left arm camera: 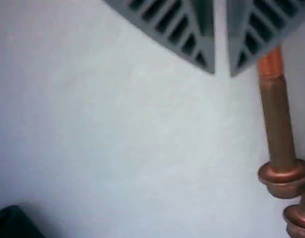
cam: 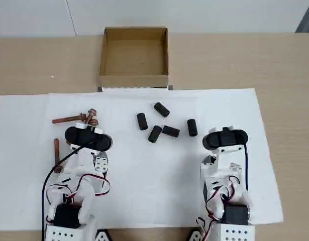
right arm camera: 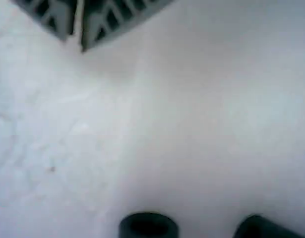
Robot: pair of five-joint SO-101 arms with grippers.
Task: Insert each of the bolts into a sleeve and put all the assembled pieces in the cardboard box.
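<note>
Each arm's black wrist housing sits over its pincer in the high view, so I read the jaws off the wrist cameras. The left pincer [left arm camera: 221,67] is closed to a thin slit and grips nothing. A copper bolt [left arm camera: 276,124] lies just beside its tips, one end running under a finger, and a second bolt head [left arm camera: 298,218] is cut off at the frame edge. I cannot identify the dark shape [left arm camera: 13,223] in the corner.

The right pincer [right arm camera: 77,37] is likewise all but closed and has hold of nothing, over bare sheet, with two sleeves [right arm camera: 148,227] cropped at the edge.

From above, five black sleeves [cam: 155,134] lie loose mid-sheet. The bolts [cam: 90,117] bunch ahead of the left arm, too tangled for me to count, with one more [cam: 57,154] lying apart beside that arm.

The cardboard box [cam: 134,80] stands open just past the far edge of the white sheet [cam: 144,191], which covers a wooden bench [cam: 33,65]. A pale wall [cam: 194,15] is behind.
</note>
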